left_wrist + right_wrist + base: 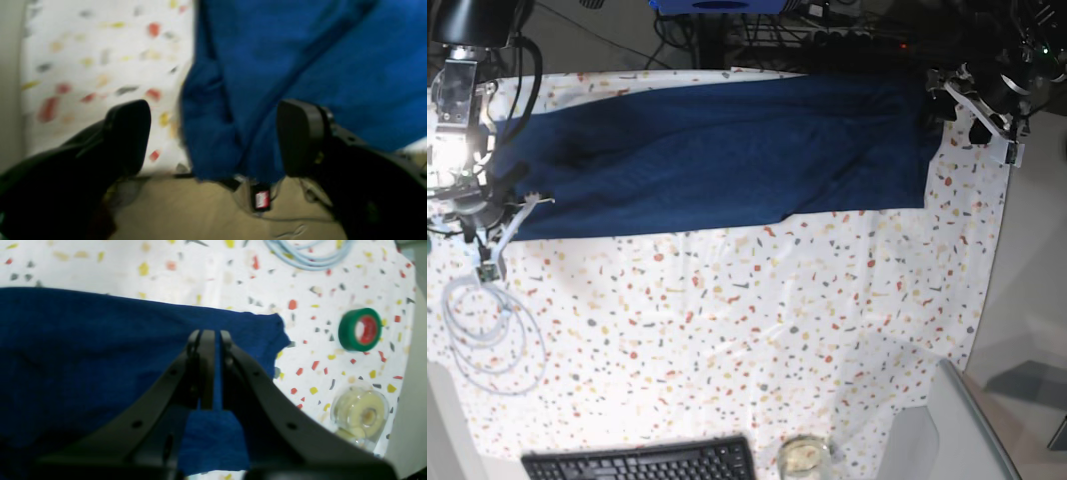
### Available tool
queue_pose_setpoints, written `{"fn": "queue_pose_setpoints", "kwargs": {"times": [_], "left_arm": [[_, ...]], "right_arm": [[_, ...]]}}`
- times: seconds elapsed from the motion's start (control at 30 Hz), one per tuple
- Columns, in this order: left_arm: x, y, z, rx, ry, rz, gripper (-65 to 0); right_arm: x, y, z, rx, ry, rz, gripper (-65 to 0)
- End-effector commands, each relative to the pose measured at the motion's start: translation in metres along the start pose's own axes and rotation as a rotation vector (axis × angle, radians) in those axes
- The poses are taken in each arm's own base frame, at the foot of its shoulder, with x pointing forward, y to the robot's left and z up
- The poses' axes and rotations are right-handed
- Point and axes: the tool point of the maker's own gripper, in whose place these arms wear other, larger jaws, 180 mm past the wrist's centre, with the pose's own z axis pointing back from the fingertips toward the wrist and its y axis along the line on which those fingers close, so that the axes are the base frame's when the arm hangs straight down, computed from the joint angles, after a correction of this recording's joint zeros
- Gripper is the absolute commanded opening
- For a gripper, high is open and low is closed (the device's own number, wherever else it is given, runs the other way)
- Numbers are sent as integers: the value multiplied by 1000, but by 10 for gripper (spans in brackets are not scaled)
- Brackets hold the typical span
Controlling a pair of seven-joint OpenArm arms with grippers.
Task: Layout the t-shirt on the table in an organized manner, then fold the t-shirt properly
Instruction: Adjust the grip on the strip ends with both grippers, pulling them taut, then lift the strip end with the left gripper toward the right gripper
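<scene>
Two pincers share the work, and each view shows a different state. Left wrist view: the left pincer (213, 136) stands wide apart, with the t-shirt (300, 60) lying between and beyond its pads but gripped by neither; the garment's edge hangs near the desk (100, 50) border, past which a tan floor shows. Judgement: this end has been let go, so the layout step is close to done on this side. Right wrist view: the right pincer (213, 340) is shut but empty above the t-shirt (83, 356), a strip of blue cloth visible between the pads. A green tape roll (360, 329), a clear tape dispenser (361, 413) and a pale blue cable (307, 256) lie on the desk (200, 266) near this corner, apart from the fabric. Base view: the t-shirt (717, 150) is spread as a long band across the far part of the desk (757, 330). The near half is open room for folding, bounded by a keyboard (642, 462) at the front edge and a white cable coil (487, 330). Next move, as judged: open the right pincer, then grip the t-shirt for the first fold, keeping clear of the tape items.
</scene>
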Motion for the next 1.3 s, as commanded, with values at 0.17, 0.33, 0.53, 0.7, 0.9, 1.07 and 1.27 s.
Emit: {"fn": "queue_pose_setpoints", "kwargs": {"times": [0.17, 0.33, 0.53, 0.7, 0.9, 1.07, 1.27], "left_arm": [[-6, 39, -5, 61, -17, 126, -94], [-14, 39, -15, 29, 28, 124, -94], [-15, 6, -36, -64, 53, 88, -91], [-23, -7, -52, -103, 74, 126, -92], [-41, -36, -70, -184, 142, 134, -92], [-51, -63, -77, -243, 163, 126, -92], [-64, -79, -74, -277, 196, 102, -94]], "right_arm": [[9, 24, 2, 42, -38, 26, -623], [9, 38, 2, 68, -39, 11, -623], [9, 46, 2, 82, -40, -1, -623], [9, 45, 2, 81, -39, 0, -623], [9, 45, 2, 81, -39, 0, -623], [8, 45, 2, 81, -38, 0, -623], [8, 45, 2, 80, -38, 1, -623]]}}
